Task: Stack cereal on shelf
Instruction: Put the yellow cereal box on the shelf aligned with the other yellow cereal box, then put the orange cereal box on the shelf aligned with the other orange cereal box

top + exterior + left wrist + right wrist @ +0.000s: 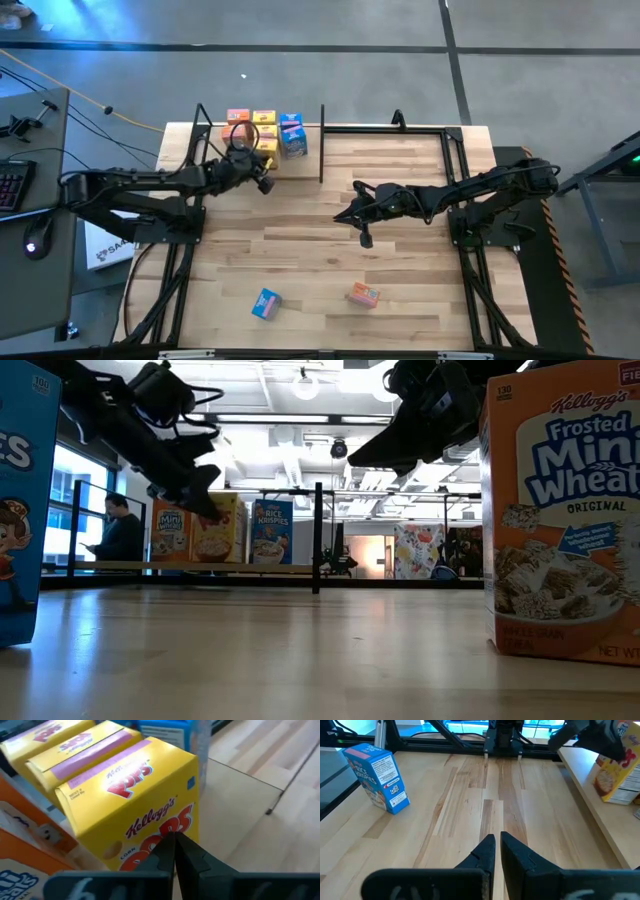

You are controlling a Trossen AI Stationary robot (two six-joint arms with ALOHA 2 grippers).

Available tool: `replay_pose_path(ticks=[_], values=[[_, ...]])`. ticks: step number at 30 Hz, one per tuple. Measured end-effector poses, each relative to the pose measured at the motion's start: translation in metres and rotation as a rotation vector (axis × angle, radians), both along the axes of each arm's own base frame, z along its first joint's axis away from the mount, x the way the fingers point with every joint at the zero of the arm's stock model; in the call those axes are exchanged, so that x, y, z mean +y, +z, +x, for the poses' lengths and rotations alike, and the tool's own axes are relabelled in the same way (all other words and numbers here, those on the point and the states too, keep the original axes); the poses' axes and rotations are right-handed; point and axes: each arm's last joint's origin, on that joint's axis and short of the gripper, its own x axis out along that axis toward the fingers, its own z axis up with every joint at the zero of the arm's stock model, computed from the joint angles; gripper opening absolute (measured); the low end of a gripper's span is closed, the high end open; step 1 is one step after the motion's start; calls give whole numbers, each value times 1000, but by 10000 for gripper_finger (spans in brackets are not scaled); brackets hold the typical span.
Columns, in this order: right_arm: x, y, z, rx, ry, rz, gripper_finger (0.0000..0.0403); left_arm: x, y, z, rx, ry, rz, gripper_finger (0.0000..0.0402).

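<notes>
Several cereal boxes stand on the shelf (322, 140) at the table's far left: orange (238, 118), yellow (264, 118) and blue (292, 133). My left gripper (258, 162) is shut. Its fingertips (175, 840) are at the printed front of the nearest yellow box (135, 805), which stands on the shelf's pale board (240, 795). My right gripper (365, 238) is shut and hovers over the middle of the table, holding nothing. A blue box (265, 303) and an orange box (364, 294) stand on the tabletop near its near edge. My left gripper comes at the printed front of the nearest yellow box (165, 827) with shut fingers, slanting down from the near side. I cannot tell whether the fingertips touch the box.
Black shelf posts (318, 535) stand at the bay's right side. The blue box (377, 777) stands on the striped tabletop ahead of my right gripper (495, 845). In the low view the blue box (20, 500) and the orange box (565, 510) loom close. A person (118, 530) stands in the room beyond.
</notes>
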Motion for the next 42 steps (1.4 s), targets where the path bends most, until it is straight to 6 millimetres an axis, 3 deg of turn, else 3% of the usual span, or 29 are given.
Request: replay_pose_path(ticks=[12, 20, 25, 32, 36, 42], values=[[0, -1, 0, 10, -5, -2, 16, 0, 6, -2, -29, -44, -2, 1], [5, 1, 1, 87, -165, 22, 21, -27, 16, 9, -111, -278, 49, 1], [33, 11, 0, 267, -183, 90, 66, -45, 11, 12, -227, -456, 42, 1], [88, 32, -17, 437, -256, 207, 197, -53, 8, 13, -275, -533, -86, 2], [121, 48, -30, 450, -293, 265, 259, -57, 8, 14, -271, -585, -101, 17], [169, 69, -49, 390, -283, 335, 288, -62, 4, 13, -230, -625, -138, 43]])
